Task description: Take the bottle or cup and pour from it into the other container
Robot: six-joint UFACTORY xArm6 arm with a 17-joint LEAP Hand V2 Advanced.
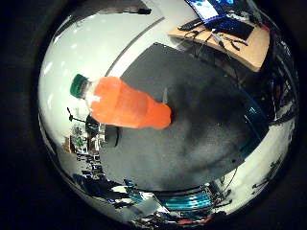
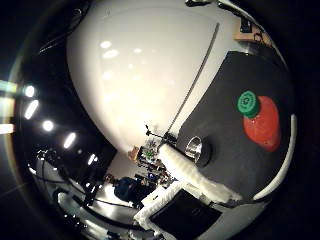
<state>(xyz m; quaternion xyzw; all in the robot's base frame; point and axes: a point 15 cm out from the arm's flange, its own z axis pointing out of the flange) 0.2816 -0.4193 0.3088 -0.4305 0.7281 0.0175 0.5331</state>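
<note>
The bottle (image 1: pixel 125 104) is full of orange drink and has a green cap (image 2: pixel 248 103). It stands upright on the dark mat (image 1: pixel 201 134) that covers the bench (image 2: pixel 150 75). The cup (image 2: pixel 196 148) is a small shiny metal one. It stands on the same mat, near the bottle but not touching it.

The hand (image 2: pixel 197 176) is not on either thing. One white padded finger reaches out beside the cup, and it looks fairly straight, so the hand seems loose and holds nothing. The rest of the fingers do not show well.

I think this is the very first step: getting to the bottle. Nothing has been lifted and nothing has been poured yet.

Next, the hand would need to go to the bottle's side and wrap its fingers round the fat middle part. The bottle is smooth and full, so the hold should be firm or it may slip. The cap still looks on, so pouring may not let any drink out. The cup is small and light, so a bump from a finger could knock it over.
</note>
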